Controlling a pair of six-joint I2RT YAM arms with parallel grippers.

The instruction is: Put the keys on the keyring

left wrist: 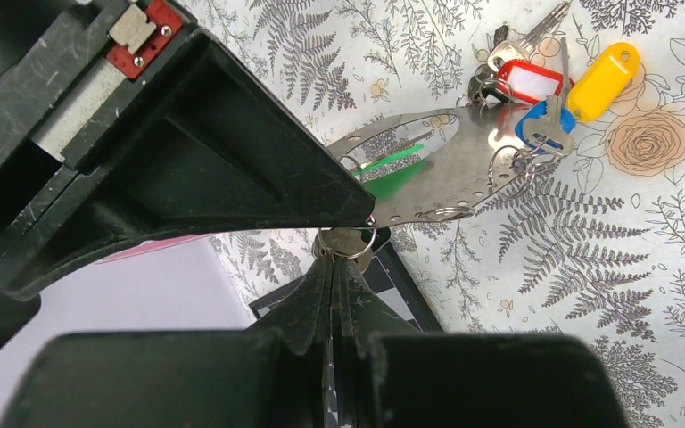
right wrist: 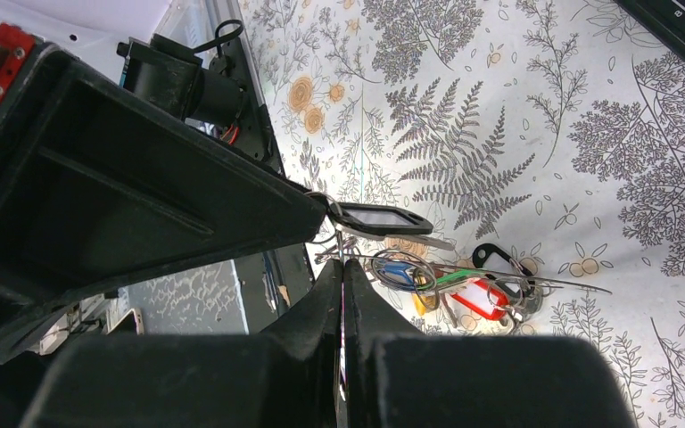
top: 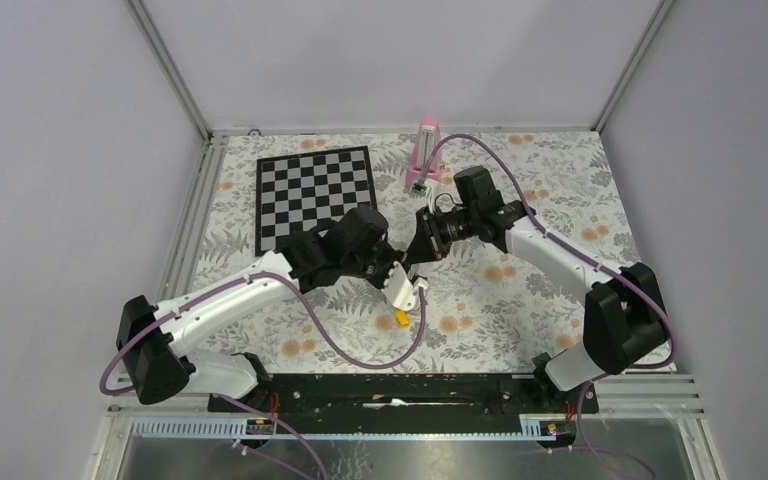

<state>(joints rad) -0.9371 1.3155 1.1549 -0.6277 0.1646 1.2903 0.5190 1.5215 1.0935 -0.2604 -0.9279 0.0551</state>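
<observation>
My left gripper (left wrist: 343,251) is shut on the metal head of a key with a small split ring; in the right wrist view this key carries a black tag (right wrist: 379,218). My right gripper (right wrist: 343,261) is shut on the edge of the keyring (left wrist: 464,169), a flat silver plate held above the table. The two grippers meet tip to tip mid-table (top: 407,258). Red (left wrist: 528,80), yellow (left wrist: 602,80), blue (left wrist: 544,125) and green (left wrist: 392,174) tagged keys cluster at the plate. Another black tag (right wrist: 499,259) shows among them.
A chessboard (top: 315,195) lies at the back left of the floral table cover. A pink stand (top: 425,150) rises at the back centre. Purple cables (top: 360,350) loop across the front. A metal rail (top: 192,210) runs along the left edge.
</observation>
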